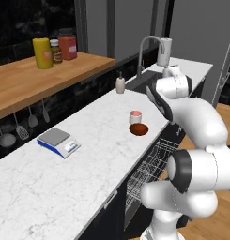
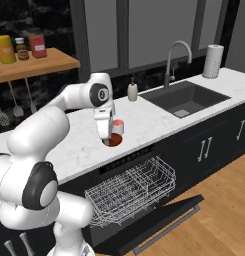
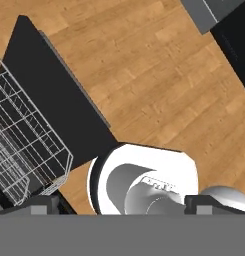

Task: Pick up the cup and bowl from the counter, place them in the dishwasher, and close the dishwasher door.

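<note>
Gripper [image 2: 105,136] wide open | empty | high above floor, away from cup [image 2: 118,126]

place: home kitchen | cues: sink [image 2: 186,102], dishwasher [image 2: 131,192], marble counter [image 1: 65,187]

White cup [image 1: 135,116] touches red bowl [image 1: 139,129] on counter [image 1: 50,178]; dishwasher door [image 2: 159,220] down.
</note>
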Motion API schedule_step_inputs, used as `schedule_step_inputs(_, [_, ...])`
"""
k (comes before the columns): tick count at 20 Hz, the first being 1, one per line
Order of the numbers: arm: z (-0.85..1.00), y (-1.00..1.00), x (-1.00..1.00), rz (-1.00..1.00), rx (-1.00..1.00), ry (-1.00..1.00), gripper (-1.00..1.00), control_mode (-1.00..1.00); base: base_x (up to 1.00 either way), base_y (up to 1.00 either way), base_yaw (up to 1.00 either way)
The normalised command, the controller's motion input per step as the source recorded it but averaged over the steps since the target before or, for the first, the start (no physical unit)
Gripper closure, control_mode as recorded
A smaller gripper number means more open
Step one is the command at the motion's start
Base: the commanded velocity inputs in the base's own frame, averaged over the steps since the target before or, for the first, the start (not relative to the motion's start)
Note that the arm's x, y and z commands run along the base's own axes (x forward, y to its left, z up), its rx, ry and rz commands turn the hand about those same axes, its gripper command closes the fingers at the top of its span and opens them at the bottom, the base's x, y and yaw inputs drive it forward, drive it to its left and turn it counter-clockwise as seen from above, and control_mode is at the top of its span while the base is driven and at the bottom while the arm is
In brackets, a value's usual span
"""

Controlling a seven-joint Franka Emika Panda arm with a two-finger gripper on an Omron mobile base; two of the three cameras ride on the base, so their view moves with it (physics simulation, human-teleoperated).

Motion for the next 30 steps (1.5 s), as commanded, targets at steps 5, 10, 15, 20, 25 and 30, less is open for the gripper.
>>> schedule_step_inputs(5, [-0.14, -0.37, 0.24, 0.52, 0.0, 0.0, -1.0, -1.0, 0.0, 0.0, 0.0])
schedule_step_inputs(10, [-0.34, -0.19, 0.49, 0.87, 0.02, -0.01, -1.0, -1.0, 0.0, 0.0, 0.0])
schedule_step_inputs(15, [-0.26, 0.12, 0.98, 0.53, 0.18, 0.04, -1.0, -1.0, 0.0, 0.0, 0.0])
schedule_step_inputs(20, [-0.29, 0.45, 0.99, 0.13, 0.27, 0.04, -1.0, -1.0, 0.0, 0.0, 0.0])
schedule_step_inputs(25, [-0.44, 0.3, 0.97, 0.03, 0.13, 0.01, -1.0, -1.0, 0.0, 0.0, 0.0])
schedule_step_inputs(30, [-0.61, 0.14, 0.8, 0.0, 0.05, 0.0, -1.0, -1.0, 0.0, 0.0, 0.0])
